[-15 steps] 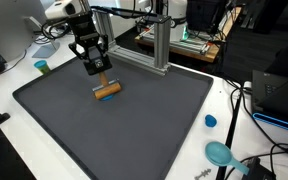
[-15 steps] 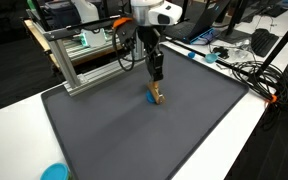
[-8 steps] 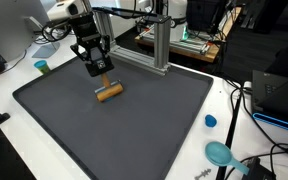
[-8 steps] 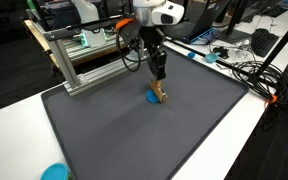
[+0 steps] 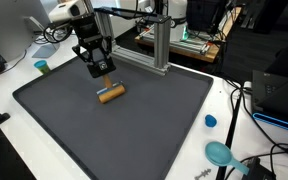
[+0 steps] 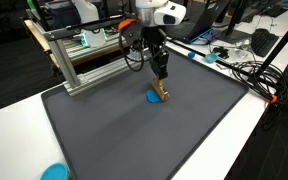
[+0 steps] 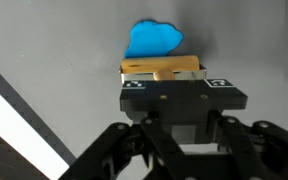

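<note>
One dark grey mat (image 5: 134, 130) covers most of the white tabletop, with an aluminium frame (image 5: 160, 45) standing along its far edge. Over the mat's half nearer that frame, the gripper (image 5: 104, 82) points straight down, its jaws closed on the handle of a small wooden roller (image 7: 164, 68). The roller sits low at the mat's surface, and a separate blob of blue putty lies on the mat beyond it. Off the mat stand a teal cup (image 5: 41, 67) and a blue cap (image 5: 211, 121).
</note>
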Available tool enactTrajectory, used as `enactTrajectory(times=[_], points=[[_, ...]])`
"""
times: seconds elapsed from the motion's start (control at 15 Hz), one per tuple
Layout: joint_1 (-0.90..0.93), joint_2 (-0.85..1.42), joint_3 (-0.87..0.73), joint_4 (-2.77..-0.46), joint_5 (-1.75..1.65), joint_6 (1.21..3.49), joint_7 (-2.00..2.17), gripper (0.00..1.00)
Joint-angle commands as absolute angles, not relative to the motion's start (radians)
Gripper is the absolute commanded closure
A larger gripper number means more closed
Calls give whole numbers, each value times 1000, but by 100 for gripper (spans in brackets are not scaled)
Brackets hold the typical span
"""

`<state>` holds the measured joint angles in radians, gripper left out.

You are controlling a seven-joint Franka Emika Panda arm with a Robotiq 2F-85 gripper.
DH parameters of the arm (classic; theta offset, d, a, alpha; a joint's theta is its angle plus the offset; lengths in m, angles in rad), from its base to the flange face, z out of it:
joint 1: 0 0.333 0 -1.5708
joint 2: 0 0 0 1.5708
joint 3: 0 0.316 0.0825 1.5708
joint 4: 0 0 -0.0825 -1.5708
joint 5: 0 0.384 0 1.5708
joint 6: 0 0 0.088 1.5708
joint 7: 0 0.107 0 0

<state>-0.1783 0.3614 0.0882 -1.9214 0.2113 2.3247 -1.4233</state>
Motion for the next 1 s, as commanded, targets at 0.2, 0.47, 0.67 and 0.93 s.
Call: enactTrajectory(times=[0.2,0.47,0.67,0.93], points=[[-195,315,121,-1917,337,2318,-1453,78],[-196,261,96,-1857,391,2264,-1441,78],[-132,196,5,-1846,132,2229,-1220,78],[-81,85,-27,-1917,-96,2168,-919,78]])
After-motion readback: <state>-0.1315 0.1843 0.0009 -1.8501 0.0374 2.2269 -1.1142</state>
